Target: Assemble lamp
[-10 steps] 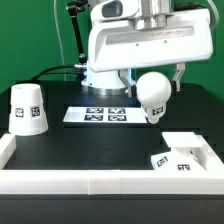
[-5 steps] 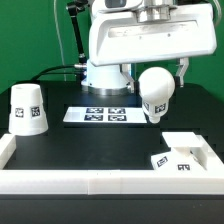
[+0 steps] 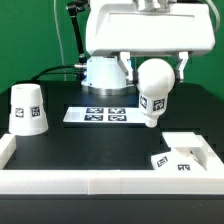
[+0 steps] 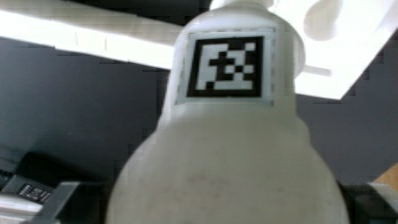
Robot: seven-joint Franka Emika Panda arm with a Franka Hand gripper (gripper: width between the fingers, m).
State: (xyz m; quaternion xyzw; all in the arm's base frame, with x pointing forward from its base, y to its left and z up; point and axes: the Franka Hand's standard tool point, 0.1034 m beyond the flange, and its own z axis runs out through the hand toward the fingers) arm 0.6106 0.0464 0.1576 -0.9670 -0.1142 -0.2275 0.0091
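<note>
My gripper (image 3: 156, 70) is shut on the round white bulb (image 3: 153, 84) and holds it in the air, threaded stem pointing down, above the table to the exterior view's right of the middle. The bulb fills the wrist view (image 4: 222, 150), with a square tag on its stem. The low square base (image 3: 183, 155) lies on the table below and to the exterior view's right of the bulb; part of it shows past the stem in the wrist view (image 4: 326, 45). The tapered shade (image 3: 27, 108) stands at the exterior view's left, far from the gripper.
The marker board (image 3: 100, 115) lies flat behind the middle of the table. A white rail (image 3: 90, 182) runs along the front edge and both front corners. The arm's white body (image 3: 105, 70) stands at the back.
The gripper has turned the bulb and lifted it slightly. The shade and base have not moved.
</note>
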